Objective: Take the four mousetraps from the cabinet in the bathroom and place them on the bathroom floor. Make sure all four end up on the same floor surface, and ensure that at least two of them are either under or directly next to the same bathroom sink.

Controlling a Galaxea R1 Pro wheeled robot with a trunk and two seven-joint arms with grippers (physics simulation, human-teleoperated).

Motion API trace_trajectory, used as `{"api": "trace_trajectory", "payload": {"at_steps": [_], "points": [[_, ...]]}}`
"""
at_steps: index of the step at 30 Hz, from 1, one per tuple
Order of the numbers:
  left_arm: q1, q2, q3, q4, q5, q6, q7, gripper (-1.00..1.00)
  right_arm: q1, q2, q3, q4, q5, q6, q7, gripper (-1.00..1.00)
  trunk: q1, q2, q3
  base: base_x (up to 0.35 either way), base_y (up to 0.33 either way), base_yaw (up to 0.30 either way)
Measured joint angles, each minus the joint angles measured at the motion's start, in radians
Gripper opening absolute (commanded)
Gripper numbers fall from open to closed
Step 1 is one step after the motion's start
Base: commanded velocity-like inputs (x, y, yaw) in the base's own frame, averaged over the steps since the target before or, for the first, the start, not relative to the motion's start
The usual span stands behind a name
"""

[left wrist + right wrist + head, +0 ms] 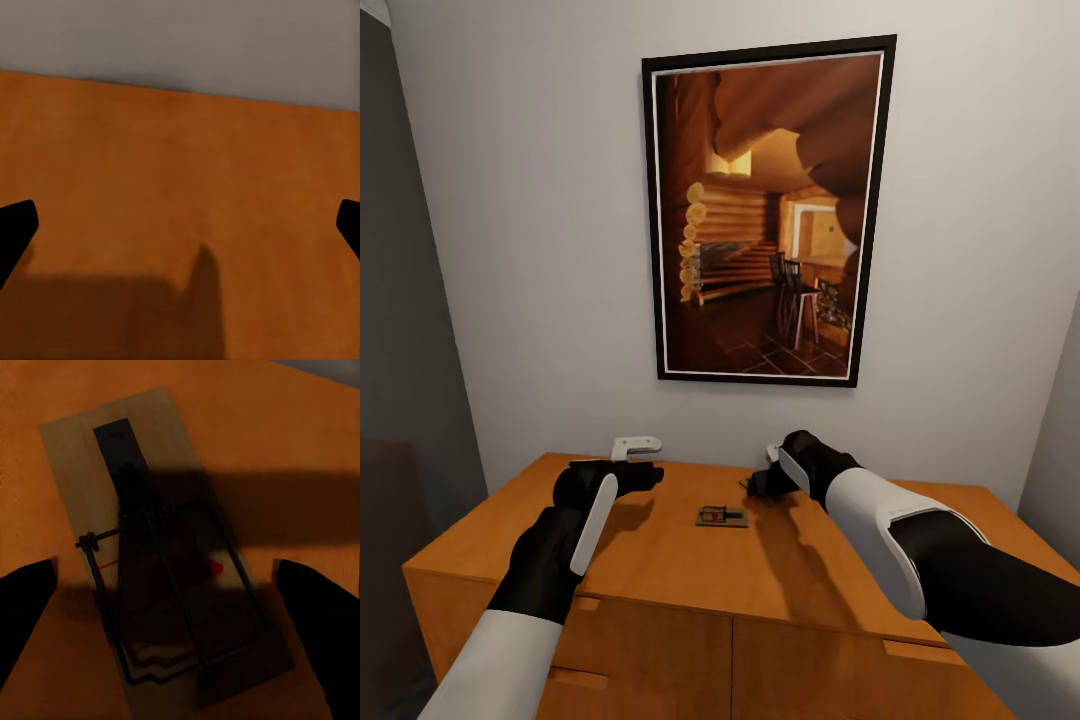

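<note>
Nearest the head camera are the two forearms, reaching out over the top of the cabinet (660,560).

One mousetrap (721,517) lies flat on that top, about midway between its left and right edges and back from the front edge, with its wire bar and a small red spot visible. A second mousetrap (161,551) sits directly beneath the right gripper (765,483), nearer the back edge. That trap lies flat in the gripper's shadow. The right gripper's fingers are spread wide on either side of the board, touching nothing, probably lined up to close across its narrow width.

The left gripper (645,474) hangs over bare wood toward the back left of the top. Its fingertips (16,229) are wide apart and empty, likely waiting out of the way.

A small white part of it shows against the wall. A framed picture (765,215) hangs above.
</note>
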Motion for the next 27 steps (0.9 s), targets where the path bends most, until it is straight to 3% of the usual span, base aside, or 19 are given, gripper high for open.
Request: {"api": "trace_trajectory", "payload": {"at_steps": [8,24,26,27], "points": [[0.000,0.000,0.000,0.001,0.001,-0.001,0.000,1.00,0.000,0.000,0.029,-0.005,0.030,-0.001,0.056,-1.00,0.000,0.000,0.000,0.000,0.000,0.000],[0.000,-0.001,0.000,0.000,-0.001,-0.002,0.000,1.00,-0.001,0.000,0.016,-0.004,0.018,0.003,0.068,-1.00,0.000,0.000,0.000,0.000,0.000,0.000],[0.000,-0.001,0.000,-0.002,-0.001,-0.002,0.000,1.00,-0.001,0.000,0.023,-0.046,0.022,0.030,0.067,-1.00,0.000,0.000,0.000,0.000,0.000,0.000],[0.000,-0.001,0.000,-0.002,-0.001,-0.003,0.000,1.00,-0.001,0.000,0.026,-0.110,0.022,0.079,0.069,-1.00,0.000,0.000,0.000,0.000,0.000,0.000]]}}
